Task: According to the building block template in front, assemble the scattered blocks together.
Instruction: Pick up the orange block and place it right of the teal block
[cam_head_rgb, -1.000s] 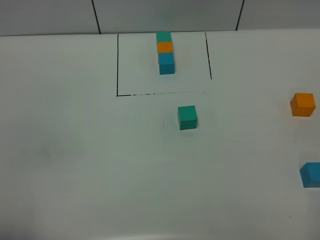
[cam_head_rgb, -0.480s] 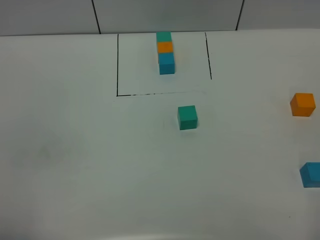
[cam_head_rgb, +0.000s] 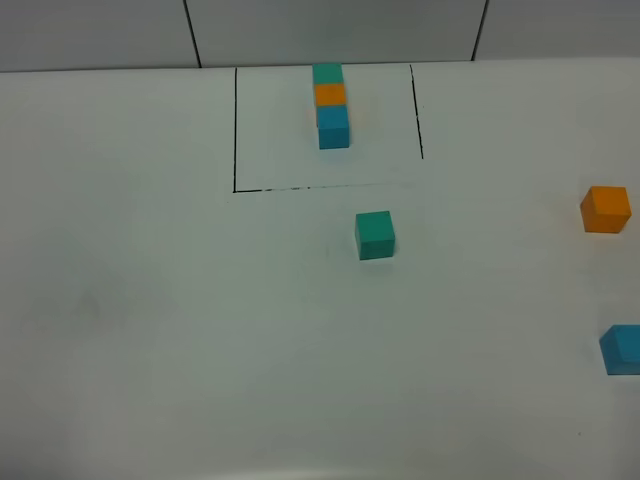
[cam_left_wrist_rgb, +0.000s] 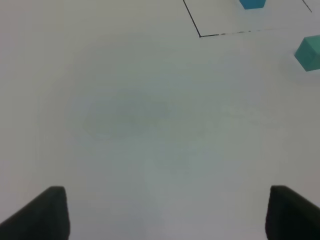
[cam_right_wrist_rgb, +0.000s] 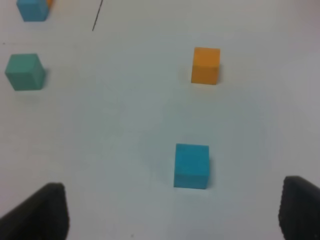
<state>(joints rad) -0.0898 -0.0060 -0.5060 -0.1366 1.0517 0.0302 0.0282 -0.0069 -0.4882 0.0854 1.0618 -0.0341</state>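
Left gripper (cam_left_wrist_rgb: 170, 212) wide open, empty, right gripper (cam_right_wrist_rgb: 172, 210) wide open, empty, blue cube (cam_right_wrist_rgb: 191, 166) just ahead of jaws, orange cube (cam_right_wrist_rgb: 205, 65) beyond.

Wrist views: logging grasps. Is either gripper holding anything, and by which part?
Nothing is held: left gripper and right gripper stand open, empty; the matte blue cube lies free.

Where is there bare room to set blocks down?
The left half of the table, left of the green cube and below the template outline, is bare. So is the stretch between it and the orange cube and blue cube. Crowded only at the right edge.
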